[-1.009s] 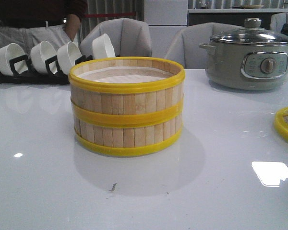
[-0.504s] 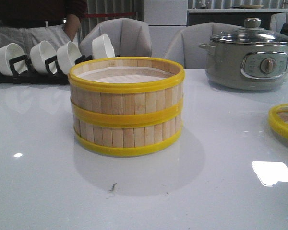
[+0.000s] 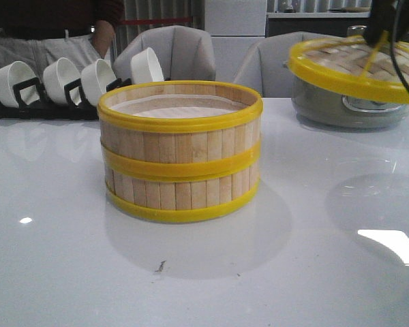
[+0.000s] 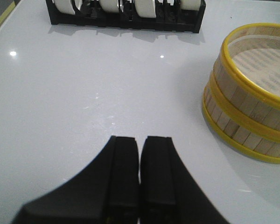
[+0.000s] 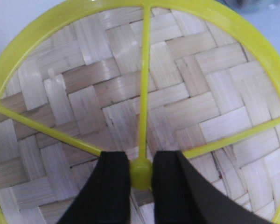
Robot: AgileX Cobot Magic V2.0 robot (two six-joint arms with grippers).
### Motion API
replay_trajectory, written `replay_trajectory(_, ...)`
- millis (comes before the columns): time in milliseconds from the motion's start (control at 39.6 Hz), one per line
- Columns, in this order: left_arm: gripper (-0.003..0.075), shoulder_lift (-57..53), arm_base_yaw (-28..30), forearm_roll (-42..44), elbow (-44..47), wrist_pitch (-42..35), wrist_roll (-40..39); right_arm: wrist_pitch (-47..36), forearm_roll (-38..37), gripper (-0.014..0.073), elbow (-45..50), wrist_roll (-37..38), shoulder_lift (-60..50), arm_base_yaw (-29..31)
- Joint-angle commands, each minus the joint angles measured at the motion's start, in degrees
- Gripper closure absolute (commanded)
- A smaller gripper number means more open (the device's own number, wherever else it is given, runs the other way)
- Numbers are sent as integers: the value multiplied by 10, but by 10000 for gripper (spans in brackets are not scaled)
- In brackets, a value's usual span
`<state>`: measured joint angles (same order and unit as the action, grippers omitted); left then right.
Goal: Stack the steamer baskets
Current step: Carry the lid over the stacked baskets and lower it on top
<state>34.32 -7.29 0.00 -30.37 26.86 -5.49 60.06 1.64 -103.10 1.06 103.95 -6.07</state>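
The table [image 3: 68,272] is white and glossy, filling the front view from near edge to the chairs; it mirrors ceiling lights as bright patches and carries a small dark smudge in front of the baskets. Behind it stand two grey chairs [image 3: 180,51], a person [image 3: 48,27] in dark top and pale trousers at far left, and a white counter farther back.

The steamer baskets [image 3: 180,153] sit two high at the middle of the table, one squarely on the other, pale slats between three yellow bands, the top one open. A soft shadow rings their base.

The grey pot [image 3: 347,105] stands at the far right of the table, mostly hidden behind the lid [image 3: 354,68]. The lid hangs in the air in front of the pot, tilted, well apart from the baskets and off the table, casting a faint shadow below.

A black rack [image 3: 27,102] of white bowls [image 3: 95,78] lines the far left.

The right end effector [image 5: 141,186] is clamped on the lid's yellow centre knob, where the spokes meet. The left end effector [image 4: 140,182] hovers high over bare table beside the baskets, its fingers pressed together and holding nothing.
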Motion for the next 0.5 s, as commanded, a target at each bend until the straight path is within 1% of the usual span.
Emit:
replay_trajectory(0,635,0,1,0,-17,-46,-5,-8,-3,558,-57,-1,-30,-48)
replay_trajectory(126,635,0,1,0,-17,-46,-5,9,-3,558,-109,-1,-5,-113)
replay_trajectory(303,635,0,1,0,-17,-46,-5,40,-3,558,-187,0,53,-186)
replay_trajectory(479,635,0,1,0,-17,-46,-5,53,-3,558,-253,0,108,-232)
